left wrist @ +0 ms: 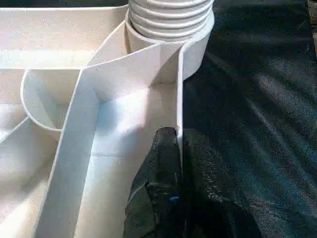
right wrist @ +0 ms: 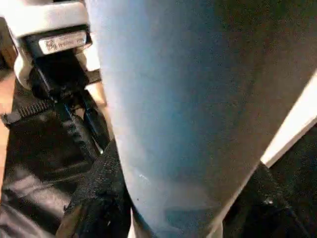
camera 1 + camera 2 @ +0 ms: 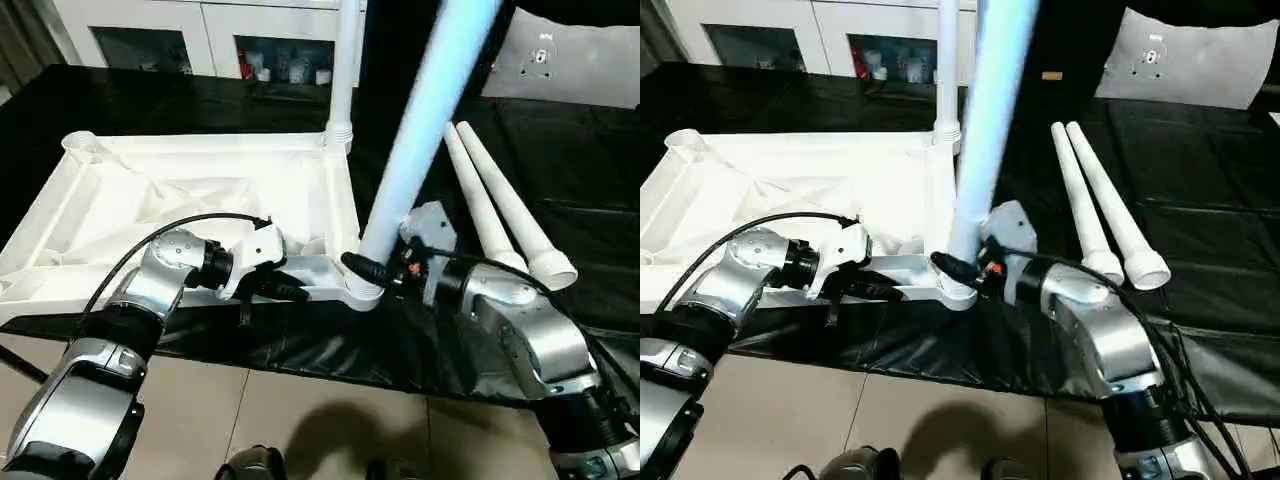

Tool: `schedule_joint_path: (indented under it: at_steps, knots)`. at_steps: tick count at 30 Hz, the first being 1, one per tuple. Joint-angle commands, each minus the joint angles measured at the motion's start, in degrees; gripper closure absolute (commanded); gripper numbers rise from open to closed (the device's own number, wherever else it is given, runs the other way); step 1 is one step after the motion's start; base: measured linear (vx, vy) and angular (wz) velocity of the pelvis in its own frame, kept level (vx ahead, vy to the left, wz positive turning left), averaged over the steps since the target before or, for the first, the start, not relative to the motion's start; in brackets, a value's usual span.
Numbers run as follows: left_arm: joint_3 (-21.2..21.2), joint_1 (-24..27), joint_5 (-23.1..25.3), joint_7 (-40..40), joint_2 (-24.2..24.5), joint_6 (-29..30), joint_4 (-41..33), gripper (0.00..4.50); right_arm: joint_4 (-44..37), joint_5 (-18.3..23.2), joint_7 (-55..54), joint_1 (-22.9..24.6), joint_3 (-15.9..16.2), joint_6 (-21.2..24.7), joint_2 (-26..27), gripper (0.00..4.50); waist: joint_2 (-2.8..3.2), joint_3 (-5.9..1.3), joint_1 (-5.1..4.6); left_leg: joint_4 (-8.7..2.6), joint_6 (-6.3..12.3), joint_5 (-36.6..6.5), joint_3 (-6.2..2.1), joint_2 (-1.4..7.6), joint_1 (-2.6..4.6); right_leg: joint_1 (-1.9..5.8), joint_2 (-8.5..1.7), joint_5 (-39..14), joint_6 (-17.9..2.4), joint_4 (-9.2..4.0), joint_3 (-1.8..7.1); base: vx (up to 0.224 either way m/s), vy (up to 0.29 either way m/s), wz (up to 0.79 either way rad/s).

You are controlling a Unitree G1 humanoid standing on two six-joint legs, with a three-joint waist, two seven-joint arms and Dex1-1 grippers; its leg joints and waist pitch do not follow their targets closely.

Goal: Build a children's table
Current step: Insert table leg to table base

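The white table top lies upside down on the black workbench, ribs facing up. One leg stands upright in its far right corner socket. A second leg leans in the near right socket, and my right gripper is shut on it just above the socket; the same leg fills the gap between the fingers in the right wrist view. My left gripper is shut on the top's near rim, one finger on each side of the thin wall. Two loose legs lie to the right.
The black sheet-covered bench extends right and back. Its front edge drops to a tiled floor. White cabinets stand behind, and a white sheet lies at the far right.
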Motion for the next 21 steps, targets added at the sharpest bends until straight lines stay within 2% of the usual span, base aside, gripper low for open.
schedule_joint_path:
  at_steps: [1, 2, 4, 6, 7, 8, 9, 12, 13, 16, 19, 21]
  knots:
    - [1.1, 0.0, 0.5, 3.6, 0.0, 0.7, -0.6, 4.5, 4.6, -2.4, 1.9, 2.2, 4.2, 2.3, -0.9, 2.61, 0.06, -1.94, -0.52, -5.77, -3.74, -30.6, -3.4, 4.55, 3.06, -0.34, -6.1, -33.4, -7.5, -6.62, 3.42, 0.0, 0.0, 0.0]
    - [1.1, 0.1, 0.4, 3.5, 0.1, 0.8, -0.8, 4.5, 4.7, -2.2, 2.3, 2.2, 4.4, 2.4, -1.0, 2.61, 0.22, -1.9, -0.53, -5.79, -3.78, -31.6, -3.5, 4.54, 3.44, -0.41, -6.23, -35.3, -6.9, -6.96, 3.35, 0.0, 0.0, 0.0]
    - [1.1, 0.2, 0.3, 3.0, 0.1, 0.9, -1.3, 4.5, 5.0, -2.3, 3.2, 2.3, 5.0, 2.1, -1.2, 2.61, -0.19, -1.5, -0.72, -6.43, -3.51, -31.4, -3.67, 4.57, 3.3, -0.14, -6.17, -35.8, -6.0, -7.27, 3.3, 0.0, 0.0, 0.0]
    - [0.9, 0.1, 0.5, 2.6, 0.3, 0.3, -1.1, 4.5, 5.3, -1.8, 4.7, 2.8, 5.3, 1.9, -1.3, 2.61, -0.03, -1.51, -0.68, -6.79, -3.22, -30.1, -3.46, 4.69, 3.58, -0.19, -6.02, -32.2, -6.3, -7.35, 3.42, 0.0, 0.0, 0.0]
    - [0.9, -0.1, 0.5, 2.5, 0.3, 0.1, -0.8, 4.5, 5.6, -1.5, 5.1, 2.8, 5.3, 1.9, -1.2, 2.61, -0.18, -1.67, -0.68, -6.95, -2.74, -28.3, -3.24, 4.67, 3.35, 0.16, -5.93, -28.9, -7.1, -7.22, 3.45, 0.0, 0.0, 0.0]
    - [0.9, -0.4, 0.3, 1.9, 0.3, -0.2, -0.6, 4.5, 6.0, -0.9, 5.6, 3.0, 5.1, 2.3, -0.9, 2.61, -0.17, -1.42, -0.65, -7.02, -2.46, -27.7, -3.1, 4.72, 3.26, 0.07, -5.93, -27.8, -7.6, -7.18, 3.57, 0.0, 0.0, 0.0]
    - [0.9, -0.8, 0.3, 1.6, 0.3, -0.2, -0.4, 4.5, 6.1, -0.6, 5.8, 3.1, 5.2, 2.6, -0.8, 2.61, -0.09, -0.78, -0.67, -7.09, -2.37, -28.6, -3.08, 4.66, 3.24, -0.19, -6.02, -29.1, -7.6, -7.33, 3.65, 0.0, 0.0, 0.0]
    - [0.8, -1.3, 0.2, 1.1, 0.5, 0.0, -0.8, 4.5, 5.5, -0.2, 6.3, 3.8, 5.5, 3.0, -0.7, 2.61, -0.18, -0.67, -0.65, -7.09, -2.42, -29.6, -3.23, 4.64, 3.5, -0.2, -6.21, -32.3, -6.9, -7.64, 3.69, 0.0, 0.0, 0.0]
    - [0.8, -1.9, 0.2, 0.9, 0.5, 0.1, -0.7, 4.5, 4.9, -0.2, 6.7, 4.2, 6.1, 3.2, -0.7, 2.61, -0.12, -0.28, -0.57, -7.2, -2.38, -30.1, -3.28, 4.63, 3.59, -0.43, -6.23, -33.8, -6.3, -7.9, 3.73, 0.0, 0.0, 0.0]
    - [0.9, -3.3, 0.3, 0.7, 0.6, -0.1, 0.0, 4.5, 3.7, -0.3, 7.2, 4.8, 7.0, 3.7, -0.6, 2.61, -0.11, -0.1, -0.44, -7.36, -2.32, -30.0, -3.31, 4.71, 3.81, -0.57, -6.26, -35.4, -5.5, -8.24, 3.81, 0.0, 0.0, 0.0]
    - [1.1, -4.8, 0.8, 1.2, 0.9, -0.8, 1.8, 4.5, 2.8, -0.4, 7.3, 5.4, 7.9, 3.9, -0.3, 2.61, -0.1, 0.15, -0.29, -7.46, -2.21, -29.8, -3.32, 4.69, 3.81, -0.65, -6.34, -36.4, -5.3, -8.4, 3.83, 0.0, 0.0, 0.0]
    - [1.3, -5.5, 1.1, 1.5, 1.3, -1.0, 2.6, 4.5, 2.6, -0.5, 7.3, 5.4, 8.2, 4.0, 0.0, 2.61, -0.17, 0.35, -0.32, -7.67, -2.35, -29.7, -3.69, 4.81, 3.39, -0.36, -6.66, -37.7, -5.1, -8.32, 3.75, 0.0, 0.0, 0.0]
